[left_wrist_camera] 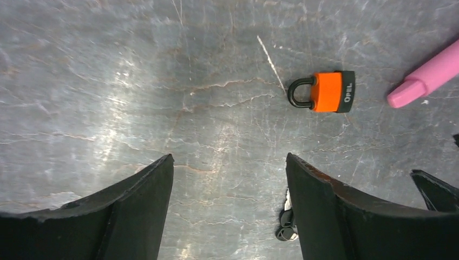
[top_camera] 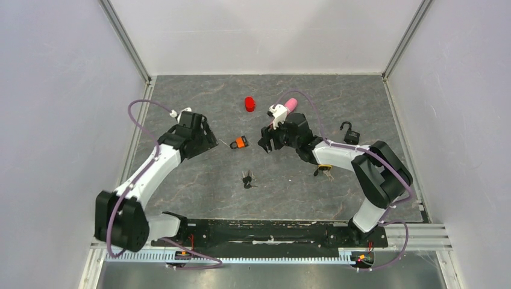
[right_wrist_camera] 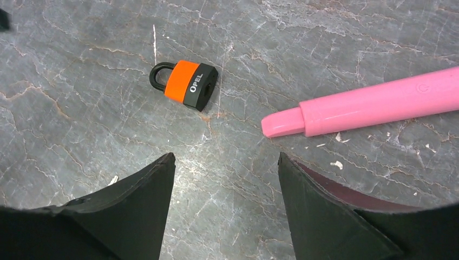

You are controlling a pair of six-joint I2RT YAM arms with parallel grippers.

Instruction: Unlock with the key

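An orange and black padlock [top_camera: 240, 142] lies flat on the grey table with its shackle shut; it also shows in the wrist views [left_wrist_camera: 325, 91] [right_wrist_camera: 187, 84]. A bunch of keys [top_camera: 247, 179] lies nearer the arms' bases, and my left finger partly hides it [left_wrist_camera: 287, 225]. The left gripper [top_camera: 211, 139] [left_wrist_camera: 230, 162] hangs open just left of the padlock, holding nothing. My right gripper [top_camera: 266, 142] [right_wrist_camera: 226, 160] is open and empty on the padlock's right.
A pink marker [top_camera: 289, 104] [right_wrist_camera: 368, 105] [left_wrist_camera: 427, 76] lies behind the right gripper, with a red cap [top_camera: 249, 104] to its left. A black padlock [top_camera: 351, 135] with a raised shackle and a second key bunch [top_camera: 325, 171] lie by the right arm.
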